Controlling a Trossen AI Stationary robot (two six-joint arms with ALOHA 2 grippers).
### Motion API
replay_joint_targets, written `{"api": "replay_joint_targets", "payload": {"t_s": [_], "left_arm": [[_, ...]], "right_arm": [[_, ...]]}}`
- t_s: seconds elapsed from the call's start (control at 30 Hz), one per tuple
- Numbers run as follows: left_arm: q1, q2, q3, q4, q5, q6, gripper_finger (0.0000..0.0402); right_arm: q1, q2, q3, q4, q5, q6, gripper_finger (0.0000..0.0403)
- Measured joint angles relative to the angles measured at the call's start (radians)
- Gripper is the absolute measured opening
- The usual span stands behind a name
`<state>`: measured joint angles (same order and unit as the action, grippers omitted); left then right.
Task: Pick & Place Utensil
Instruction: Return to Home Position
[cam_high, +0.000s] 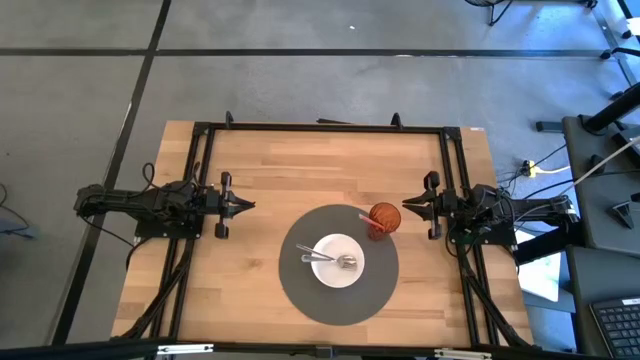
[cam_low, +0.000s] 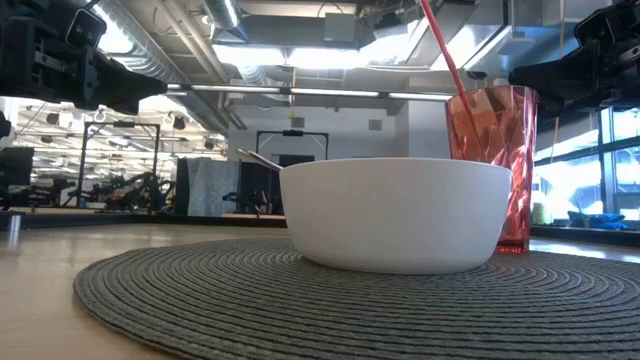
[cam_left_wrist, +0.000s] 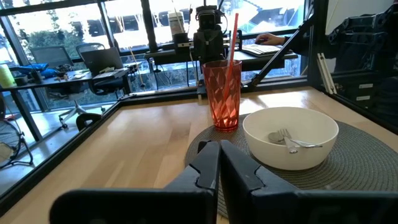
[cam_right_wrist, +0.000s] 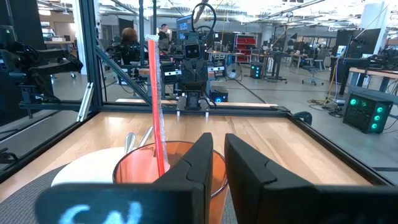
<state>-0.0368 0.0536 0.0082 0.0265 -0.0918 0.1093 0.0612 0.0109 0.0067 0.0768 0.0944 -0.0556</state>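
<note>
With the silver fork lying beside the spoon in the white bowl on the gray placemat, orange glass at its one o'clock, the left jaws at nine o'clock and right jaws at three (left clenched, right slightly open, both empty) are hovering, needing only level parking clear of the straw.

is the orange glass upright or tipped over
Upright: the orange glass stands on its base on the gray placemat, straw poking out the top.
</note>
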Motion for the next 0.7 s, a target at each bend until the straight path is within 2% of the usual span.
{"api": "replay_joint_targets", "payload": {"t_s": [0.7], "left_arm": [[0.0,0.0,0.0,0.0,0.0,0.0,0.0008]], "right_arm": [[0.0,0.0,0.0,0.0,0.0,0.0,0.0044]]}}
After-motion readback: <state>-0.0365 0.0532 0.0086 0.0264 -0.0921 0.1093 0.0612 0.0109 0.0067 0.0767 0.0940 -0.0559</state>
